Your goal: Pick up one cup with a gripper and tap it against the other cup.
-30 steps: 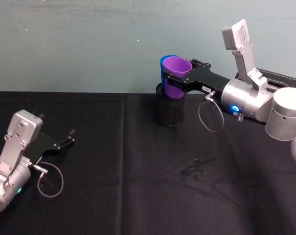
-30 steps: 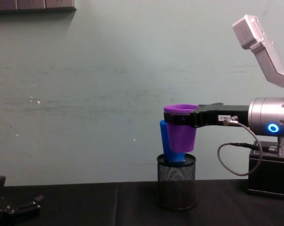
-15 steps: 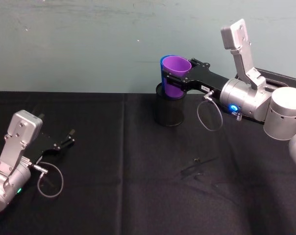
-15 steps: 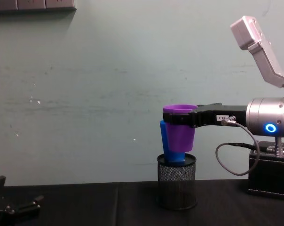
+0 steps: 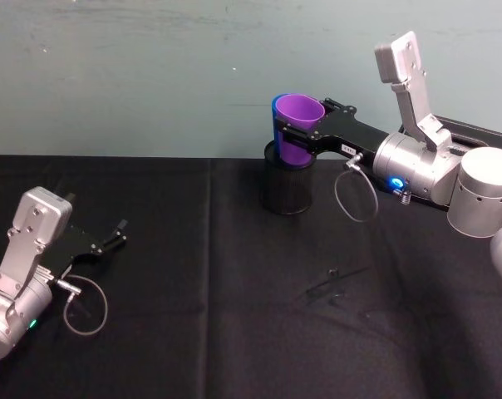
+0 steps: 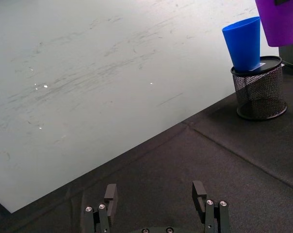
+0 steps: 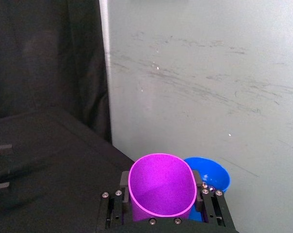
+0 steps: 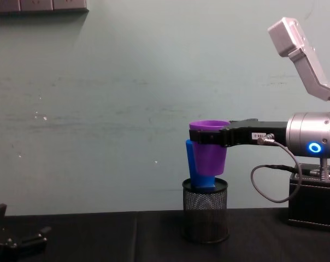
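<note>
My right gripper (image 5: 305,126) is shut on the purple cup (image 5: 298,125), holding it upright in the air by its upper part. The blue cup (image 6: 243,43) stands upright on an upturned black wire-mesh pen holder (image 5: 286,191) at the back of the table. In the right wrist view the purple cup (image 7: 161,187) and the blue cup (image 7: 212,174) sit rim to rim; I cannot tell whether they touch. From the chest the purple cup (image 8: 208,155) covers most of the blue cup (image 8: 191,164). My left gripper (image 5: 116,233) rests low at the table's left, open and empty.
A black cloth covers the table (image 5: 201,332), with a pale wall right behind the pen holder. A black box (image 8: 312,202) stands at the back right under my right arm. A small dark object (image 5: 334,278) lies on the cloth near the middle.
My right gripper has shifted the purple cup slightly left, closer to the blue cup, then held still. The left arm has not moved.
</note>
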`<state>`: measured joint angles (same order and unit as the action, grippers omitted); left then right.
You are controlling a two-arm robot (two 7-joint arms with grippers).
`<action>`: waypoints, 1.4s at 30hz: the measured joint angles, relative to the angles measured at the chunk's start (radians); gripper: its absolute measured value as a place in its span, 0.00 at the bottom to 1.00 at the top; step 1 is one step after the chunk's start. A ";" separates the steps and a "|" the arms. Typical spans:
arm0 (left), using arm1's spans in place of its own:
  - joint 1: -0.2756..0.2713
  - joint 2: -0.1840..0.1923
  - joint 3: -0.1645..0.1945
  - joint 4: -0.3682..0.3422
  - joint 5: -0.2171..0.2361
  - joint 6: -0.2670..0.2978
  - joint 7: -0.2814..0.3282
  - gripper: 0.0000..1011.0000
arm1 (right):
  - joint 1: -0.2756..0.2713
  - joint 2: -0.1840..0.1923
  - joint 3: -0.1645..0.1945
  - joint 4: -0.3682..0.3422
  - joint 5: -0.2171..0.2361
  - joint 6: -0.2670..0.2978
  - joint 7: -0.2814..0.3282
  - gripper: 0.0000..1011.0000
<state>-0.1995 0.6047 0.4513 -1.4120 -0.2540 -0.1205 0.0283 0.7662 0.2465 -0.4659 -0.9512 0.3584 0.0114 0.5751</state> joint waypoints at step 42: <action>0.000 0.000 0.000 0.000 0.000 0.000 0.000 1.00 | -0.001 0.001 0.000 -0.001 0.000 0.000 0.000 0.72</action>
<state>-0.1995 0.6047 0.4514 -1.4120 -0.2539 -0.1205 0.0283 0.7650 0.2476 -0.4659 -0.9526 0.3583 0.0114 0.5749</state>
